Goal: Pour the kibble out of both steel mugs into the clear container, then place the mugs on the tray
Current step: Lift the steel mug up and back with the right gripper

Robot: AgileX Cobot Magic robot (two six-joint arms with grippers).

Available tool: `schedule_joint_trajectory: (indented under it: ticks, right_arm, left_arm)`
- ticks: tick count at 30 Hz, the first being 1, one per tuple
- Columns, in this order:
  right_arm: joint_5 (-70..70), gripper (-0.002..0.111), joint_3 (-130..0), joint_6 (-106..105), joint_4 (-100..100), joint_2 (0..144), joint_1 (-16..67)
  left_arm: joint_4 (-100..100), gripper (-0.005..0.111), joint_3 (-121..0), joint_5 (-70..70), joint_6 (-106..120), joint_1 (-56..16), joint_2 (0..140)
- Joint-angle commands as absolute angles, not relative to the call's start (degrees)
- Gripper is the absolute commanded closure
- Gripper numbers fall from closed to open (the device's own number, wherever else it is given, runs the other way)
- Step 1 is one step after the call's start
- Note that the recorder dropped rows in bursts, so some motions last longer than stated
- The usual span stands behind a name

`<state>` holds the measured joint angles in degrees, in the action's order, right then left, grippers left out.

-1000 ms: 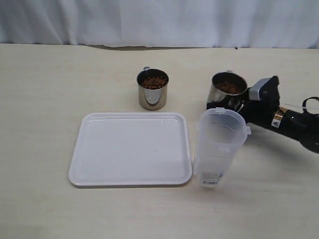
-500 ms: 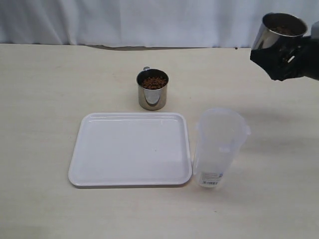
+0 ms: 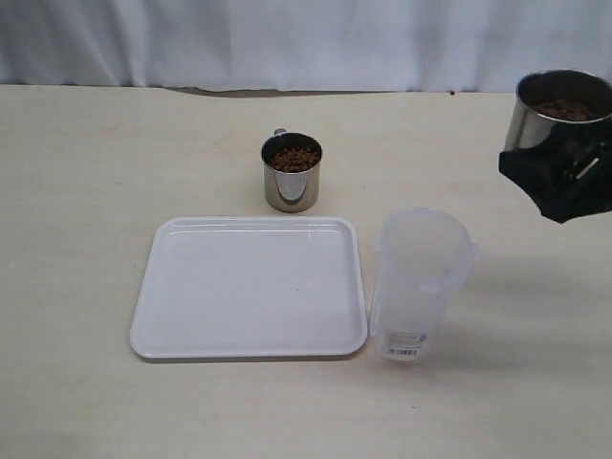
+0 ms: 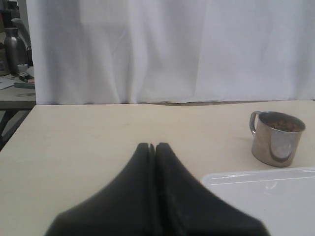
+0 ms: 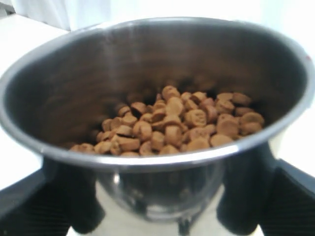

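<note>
The table (image 3: 96, 153) is left bare around a small group of things, and the white tray (image 3: 249, 287), the widest of them, is laid flat just ahead of the left gripper (image 4: 155, 150), whose fingers are pressed together on nothing. It is judged to be kept free so that the emptied mugs can be received later. The clear container (image 3: 418, 282) is stood upright just beside the tray's edge, lower than the right gripper (image 3: 559, 177) and well apart from its fingers. It looks empty, its mouth open upward for the pour. One steel mug (image 3: 562, 110) is clamped between the right fingers, which are closed around its lower wall, and appears to be raised off the table. It is kept upright, presumably so that nothing is spilled before the container's mouth is reached. The other mug (image 4: 276, 138) is stood on the table further ahead of the left fingers, just beyond the tray's far rim, its loop handle turned away from the tray. Reddish-brown kibble (image 5: 172, 123) is seen heaped in the bottom of the held mug, well below the rim. More kibble (image 3: 293, 158) is seen in the standing mug.
</note>
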<state>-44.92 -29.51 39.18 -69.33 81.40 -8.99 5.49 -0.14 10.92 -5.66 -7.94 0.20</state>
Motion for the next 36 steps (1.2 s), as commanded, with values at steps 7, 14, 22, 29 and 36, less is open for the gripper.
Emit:
schedule_joint_trajectory:
  ticks: [7, 14, 22, 29, 36]
  right_arm:
    - [-37.43, 0.103, -25.29, 50.87, -77.80, 65.95, -9.18]
    - [-36.27, 0.103, -25.29, 62.88, -89.31, 56.68, -9.18]
    - [-37.43, 0.103, -24.47, 70.14, -94.95, 54.20, -9.18]
    - [-37.34, 0.103, -24.33, 70.11, -94.79, 54.20, -9.18]
    - [-37.65, 0.103, -24.33, 70.23, -94.79, 54.20, -9.18]
  left_arm:
    - [5.32, 0.107, 0.00, 10.37, -5.37, -7.69, 0.00]
    - [5.48, 0.107, 0.00, 9.90, -5.37, -7.69, 0.00]
    - [5.48, 0.107, 0.00, 9.90, -5.37, -7.69, 0.00]
    - [5.48, 0.107, 0.00, 9.90, -5.25, -7.69, 0.00]
    - [5.48, 0.107, 0.00, 9.90, -5.37, -7.69, 0.00]
